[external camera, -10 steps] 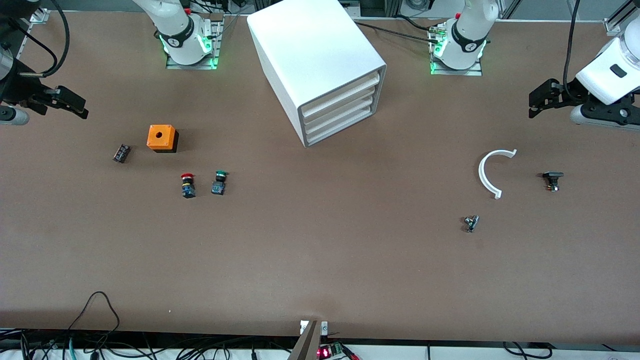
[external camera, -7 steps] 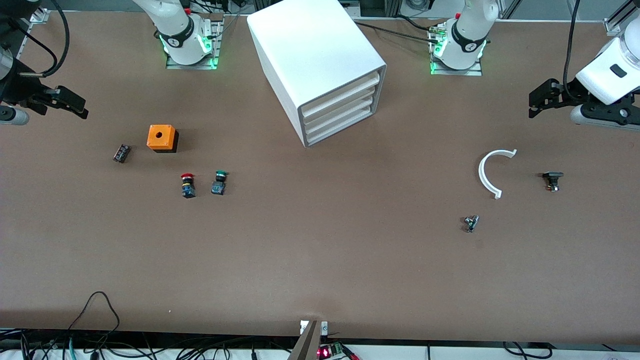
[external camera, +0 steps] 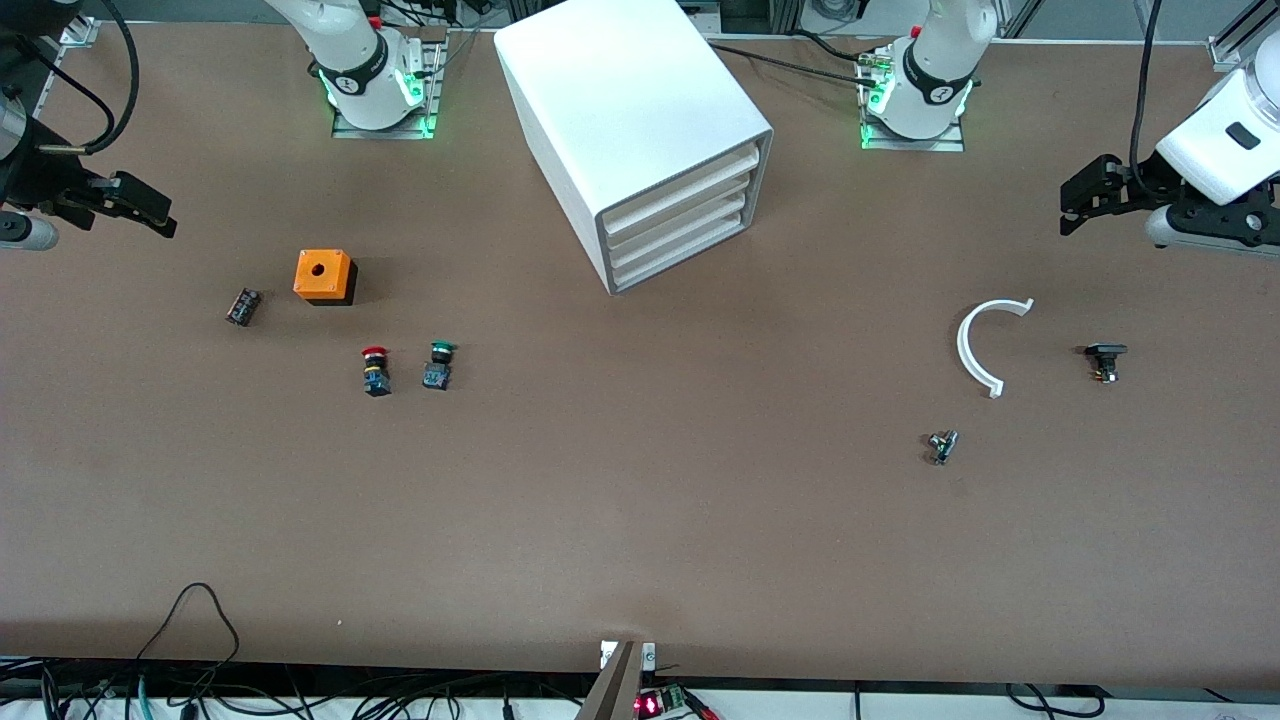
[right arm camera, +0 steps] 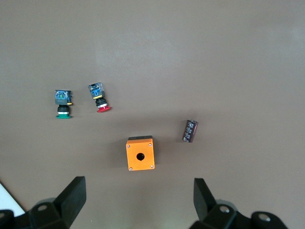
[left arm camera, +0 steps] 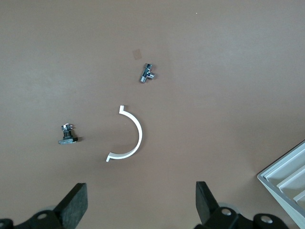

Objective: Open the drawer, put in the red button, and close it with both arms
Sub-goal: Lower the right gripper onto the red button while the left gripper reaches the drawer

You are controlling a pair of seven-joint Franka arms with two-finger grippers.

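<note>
Above the table ends, left gripper and right gripper gape wide, empty

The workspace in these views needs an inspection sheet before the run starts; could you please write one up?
Surface: brown table, no spills seen.
Job's things: cabinet with all drawers shut, including the drawer; red button lying on the table beside the green button.
Clutter: orange box, dark cylinder, white curved piece, small black part, small metal fitting.
Grippers: left gripper open, empty, over the left arm's end; right gripper open, empty, over the right arm's end.
Cables: black loop on the table edge nearest the camera.
Surroundings: lit arm bases; metal post and red-lit device at the near edge.
</note>
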